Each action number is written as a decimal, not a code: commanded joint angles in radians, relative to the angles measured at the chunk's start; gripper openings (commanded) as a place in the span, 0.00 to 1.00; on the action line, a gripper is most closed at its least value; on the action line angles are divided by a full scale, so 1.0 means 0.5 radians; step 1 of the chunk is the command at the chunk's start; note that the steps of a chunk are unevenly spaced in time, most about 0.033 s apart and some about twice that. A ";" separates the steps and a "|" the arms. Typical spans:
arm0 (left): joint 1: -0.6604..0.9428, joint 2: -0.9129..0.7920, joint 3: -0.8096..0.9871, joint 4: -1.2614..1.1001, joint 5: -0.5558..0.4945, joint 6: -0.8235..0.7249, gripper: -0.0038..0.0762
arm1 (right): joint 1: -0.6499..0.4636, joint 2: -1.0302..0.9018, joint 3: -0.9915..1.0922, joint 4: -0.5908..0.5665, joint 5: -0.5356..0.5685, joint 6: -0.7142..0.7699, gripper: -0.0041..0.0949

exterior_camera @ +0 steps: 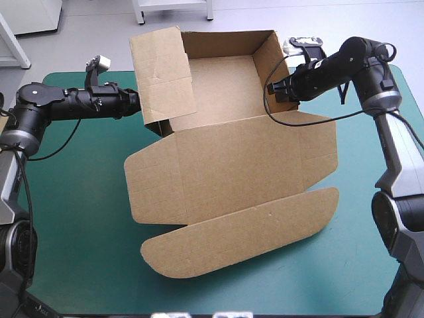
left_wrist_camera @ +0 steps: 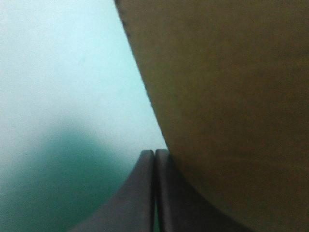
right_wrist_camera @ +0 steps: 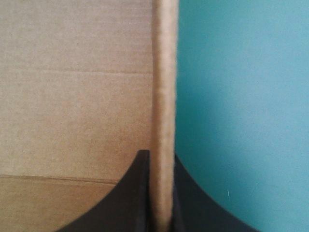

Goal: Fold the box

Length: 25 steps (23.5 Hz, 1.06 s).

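Plainly half built: tray walls up, lid lying flat

Well, from where I stand the box [exterior_camera: 232, 165] sits in the middle of the table [exterior_camera: 79, 218]. Its tray end is in the upper centre of the frame. Its lid [exterior_camera: 238, 159] is spread flat toward the lower edge and ends in a long rounded flap [exterior_camera: 245, 242]. The far wall [exterior_camera: 225, 43] stands upright.

The right gripper [exterior_camera: 275, 86], in the upper right, pinches the right wall [exterior_camera: 265, 63]. Its wrist view shows the board's edge running straight between the two black fingers [right_wrist_camera: 130, 203], with brown on one side and the teal-green cover on the other. I take that as keeping the wall upright so it cannot flop outward.

The left gripper [exterior_camera: 137, 103], at the left of the frame, has its fingertips [left_wrist_camera: 137, 193] pressed together with nothing between them. In its wrist view the board lies right beside them, not in them. It looks to be propping or nudging the tall left wall [exterior_camera: 159, 73] from outside, though I cannot tell whether it actually touches. That panel is the tallest and leans in over the tray, so my guess is that it gets tucked down inside next.

As for obstacles, the flat lid and its side ears cover much of the lower middle of the frame. Each arm reaches the tray from its own side, and the two grippers are well apart. The leaning left panel partly overhangs the tray's opening.
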 commanded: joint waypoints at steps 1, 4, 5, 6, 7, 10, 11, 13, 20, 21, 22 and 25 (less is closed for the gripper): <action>-0.010 -0.092 -0.047 -0.200 0.007 -0.006 0.04 | -0.002 -0.079 -0.040 0.044 -0.080 0.003 0.04; -0.010 -0.092 -0.047 -0.217 0.008 -0.006 0.04 | -0.002 -0.041 -0.040 0.044 -0.084 0.003 0.04; -0.010 -0.092 -0.047 -0.226 0.012 -0.006 0.04 | -0.002 -0.027 -0.040 0.044 -0.088 0.003 0.04; -0.010 -0.092 -0.047 -0.242 0.026 -0.006 0.04 | -0.002 -0.011 -0.040 0.044 -0.088 0.003 0.04; -0.010 -0.092 -0.047 -0.246 0.026 -0.006 0.04 | -0.002 -0.010 -0.040 0.044 -0.088 0.003 0.04; -0.010 -0.092 -0.047 -0.246 0.035 -0.006 0.04 | 0.002 0.013 -0.040 0.044 -0.088 0.007 0.04; -0.010 -0.092 -0.047 -0.246 0.035 -0.006 0.04 | 0.002 0.016 -0.040 0.044 -0.088 0.013 0.04; -0.010 -0.092 -0.047 -0.246 0.036 -0.006 0.04 | 0.002 0.019 -0.040 0.044 -0.088 0.013 0.04; -0.010 -0.092 -0.047 -0.239 0.046 -0.006 0.04 | 0.059 0.019 -0.040 0.037 -0.095 0.013 0.04; -0.010 -0.092 -0.047 -0.239 0.053 -0.006 0.04 | 0.059 0.019 -0.040 0.037 -0.095 0.013 0.04; -0.010 -0.092 -0.047 -0.239 0.054 -0.006 0.04 | 0.068 0.019 -0.040 0.029 -0.095 0.013 0.04; -0.010 -0.092 -0.047 -0.251 0.059 -0.006 0.10 | 0.101 0.019 -0.040 -0.019 -0.104 0.033 0.04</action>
